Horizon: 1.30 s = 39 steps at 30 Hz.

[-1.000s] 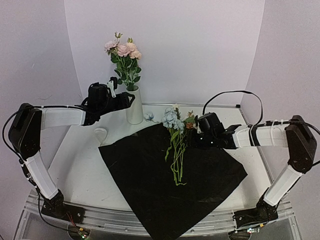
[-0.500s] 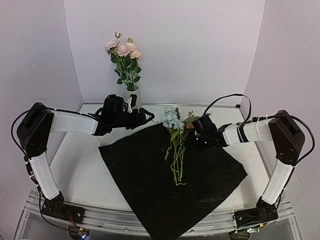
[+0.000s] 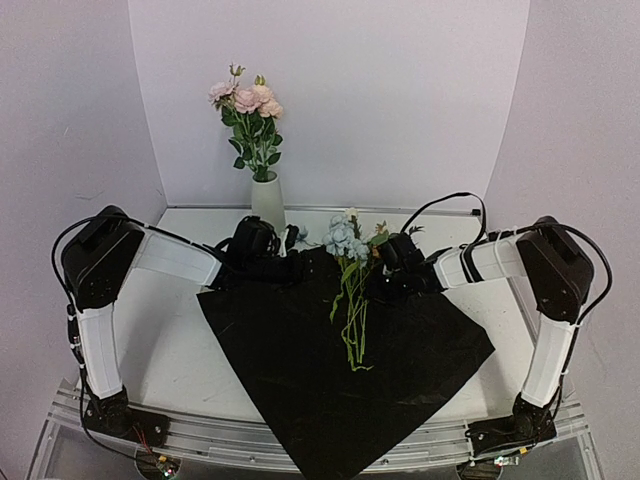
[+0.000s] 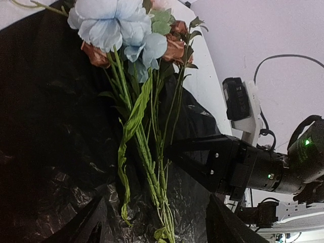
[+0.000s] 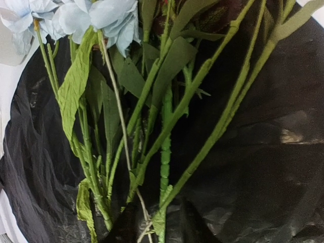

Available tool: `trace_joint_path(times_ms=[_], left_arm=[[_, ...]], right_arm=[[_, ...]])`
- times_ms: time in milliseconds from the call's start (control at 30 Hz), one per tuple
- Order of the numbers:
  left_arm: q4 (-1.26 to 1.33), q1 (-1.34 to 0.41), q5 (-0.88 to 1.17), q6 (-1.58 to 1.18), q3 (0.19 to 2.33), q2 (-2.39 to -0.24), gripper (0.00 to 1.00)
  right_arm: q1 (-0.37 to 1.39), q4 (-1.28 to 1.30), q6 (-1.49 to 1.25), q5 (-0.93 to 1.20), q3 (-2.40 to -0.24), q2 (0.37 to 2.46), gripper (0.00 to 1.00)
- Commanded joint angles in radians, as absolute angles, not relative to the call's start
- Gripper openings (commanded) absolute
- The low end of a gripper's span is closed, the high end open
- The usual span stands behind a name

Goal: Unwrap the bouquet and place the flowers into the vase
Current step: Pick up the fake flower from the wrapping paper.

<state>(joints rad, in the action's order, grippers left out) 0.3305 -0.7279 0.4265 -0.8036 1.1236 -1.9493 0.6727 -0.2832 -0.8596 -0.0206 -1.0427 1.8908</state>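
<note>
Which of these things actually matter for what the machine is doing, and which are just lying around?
Part of the job:
- white vase, already holding pink blooms
- loose flowers, not yet in it

Just lying about:
- black wrapping sheet, spread flat under the loose flowers
- table beneath everything

A plain back wall (image 3: 400, 100) of pale lilac-white closes the far side of the scene. It meets a left wall (image 3: 60, 120) and a right wall (image 3: 590, 120) of the same tone, and the three form a shallow booth. Below them lies a white counter (image 3: 160, 340), smooth and matte, with its far edge against the back wall. Along its near edge runs a curved strip (image 3: 240, 435) of clear and metallic material. The light is soft and even, and the shadows on the counter are faint.
</note>
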Motion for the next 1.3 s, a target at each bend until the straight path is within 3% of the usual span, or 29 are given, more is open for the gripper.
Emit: trace_joint_path(times_ms=[0, 200, 833, 867, 967, 1033, 1267], left_arm=[[0.337, -0.745, 0.457, -0.83, 1.162, -1.963, 0.68], [0.336, -0.75, 0.46, -0.832, 1.16, -1.968, 0.68], [0.334, -0.764, 0.549, -0.823, 1.19, -1.958, 0.68], [0.334, -0.771, 0.55, -0.821, 1.191, -1.955, 0.68], [0.333, -0.793, 0.553, -0.823, 1.189, -1.951, 0.68], [0.332, -0.804, 0.552, -0.828, 1.183, -1.951, 0.68], [0.32, -0.833, 0.501, -0.832, 1.125, -1.946, 0.64]], right_arm=[[0.67, -0.256, -0.856, 0.017, -1.091, 1.916, 0.18], [0.67, -0.262, -0.847, 0.051, -1.094, 1.907, 0.0], [0.67, -0.468, -0.802, 0.165, -0.943, 1.678, 0.0], [0.67, -0.475, -0.802, 0.173, -0.942, 1.677, 0.02], [0.67, -0.48, -0.8, 0.199, -0.948, 1.689, 0.21], [0.67, -0.483, -0.799, 0.212, -0.95, 1.7, 0.28], [0.67, -0.486, -0.803, 0.208, -0.89, 1.679, 0.33]])
